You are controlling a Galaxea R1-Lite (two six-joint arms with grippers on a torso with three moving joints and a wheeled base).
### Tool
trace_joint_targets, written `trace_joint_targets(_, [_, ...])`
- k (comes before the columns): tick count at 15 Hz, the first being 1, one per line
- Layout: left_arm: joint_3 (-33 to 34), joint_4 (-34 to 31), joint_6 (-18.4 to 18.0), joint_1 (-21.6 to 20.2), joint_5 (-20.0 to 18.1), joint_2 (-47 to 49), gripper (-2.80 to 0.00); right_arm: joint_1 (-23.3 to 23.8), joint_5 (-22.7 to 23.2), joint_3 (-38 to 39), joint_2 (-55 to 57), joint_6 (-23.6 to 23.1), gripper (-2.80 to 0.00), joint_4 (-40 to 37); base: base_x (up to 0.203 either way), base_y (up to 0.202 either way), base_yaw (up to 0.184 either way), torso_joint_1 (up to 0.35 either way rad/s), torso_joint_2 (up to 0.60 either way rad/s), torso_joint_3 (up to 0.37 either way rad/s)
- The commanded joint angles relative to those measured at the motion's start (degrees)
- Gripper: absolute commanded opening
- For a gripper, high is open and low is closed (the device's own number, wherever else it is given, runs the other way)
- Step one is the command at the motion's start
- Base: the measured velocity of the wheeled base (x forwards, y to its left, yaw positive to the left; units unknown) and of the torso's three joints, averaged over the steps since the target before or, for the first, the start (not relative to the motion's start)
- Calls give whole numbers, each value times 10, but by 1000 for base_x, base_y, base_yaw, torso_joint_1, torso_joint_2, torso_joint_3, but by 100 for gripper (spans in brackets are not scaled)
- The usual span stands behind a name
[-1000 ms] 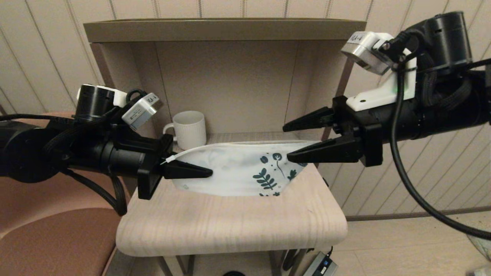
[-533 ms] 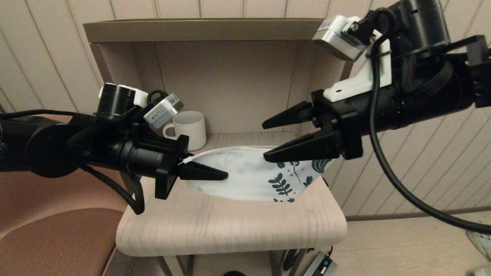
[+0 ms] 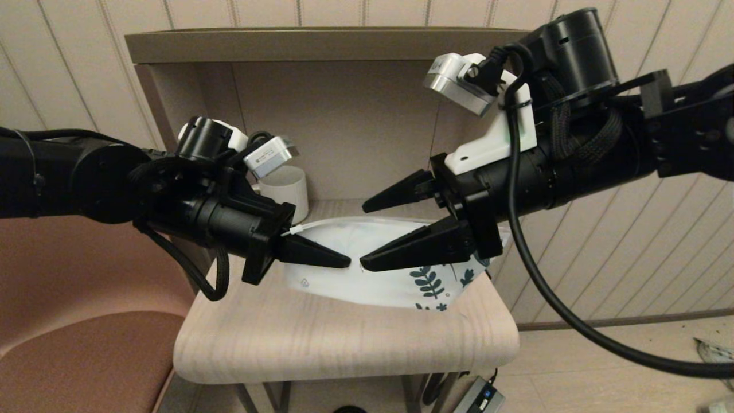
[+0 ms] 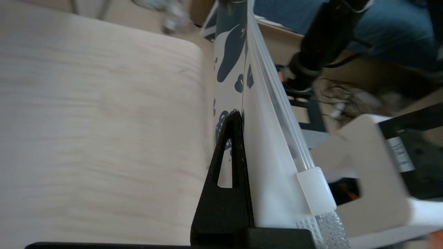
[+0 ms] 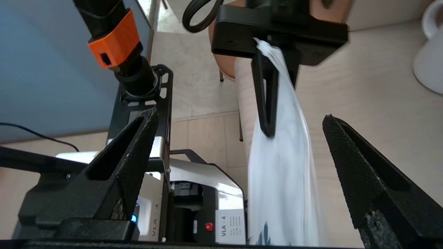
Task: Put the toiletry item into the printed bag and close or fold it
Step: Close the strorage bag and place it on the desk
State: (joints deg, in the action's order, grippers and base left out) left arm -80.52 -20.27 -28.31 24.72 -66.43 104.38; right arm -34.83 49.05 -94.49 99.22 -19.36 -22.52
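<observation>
The printed bag (image 3: pixel 395 281) is a white pouch with teal leaf prints at its right end. It hangs just above the small wooden table (image 3: pixel 344 338). My left gripper (image 3: pixel 346 261) is shut on the bag's left end, by the white zip edge (image 4: pixel 316 190). In the left wrist view the bag (image 4: pixel 273 155) runs away from one black finger (image 4: pixel 228 180). My right gripper (image 3: pixel 363 236) is open and straddles the bag's middle without touching it. In the right wrist view the bag (image 5: pixel 280 180) lies between its spread fingers (image 5: pixel 138 145). The toiletry item is out of view.
A white ribbed mug (image 3: pixel 285 184) stands at the back of the table, partly behind my left wrist. A wooden shelf (image 3: pixel 332 46) encloses the back. A brown chair (image 3: pixel 69 344) sits to the left. A grey power adapter (image 3: pixel 480 397) lies on the floor.
My left gripper carried the bag's end to the right. My right gripper, still open, swept left along the bag until its tips nearly meet the left fingers.
</observation>
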Motion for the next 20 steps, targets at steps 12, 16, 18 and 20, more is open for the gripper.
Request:
trace_joint_targets(12, [-121, -165, -15, 32, 35, 53, -280, 34, -9, 94, -25, -24, 0, 131, 0, 0, 0, 0, 0, 0])
trace_joint_targets(16, [-123, -165, -13, 32, 33, 50, -280, 22, 5, 89, -24, -22, 0, 133, 0, 0, 0, 0, 0, 0])
trace_joint_targets(18, [-129, -165, -12, 32, 32, 54, -280, 10, 3, 104, -21, -20, 0, 150, 0, 0, 0, 0, 0, 0])
trace_joint_targets(20, [-133, -165, -12, 32, 32, 52, -280, 10, 1, 139, -21, -20, 0, 192, 0, 0, 0, 0, 0, 0])
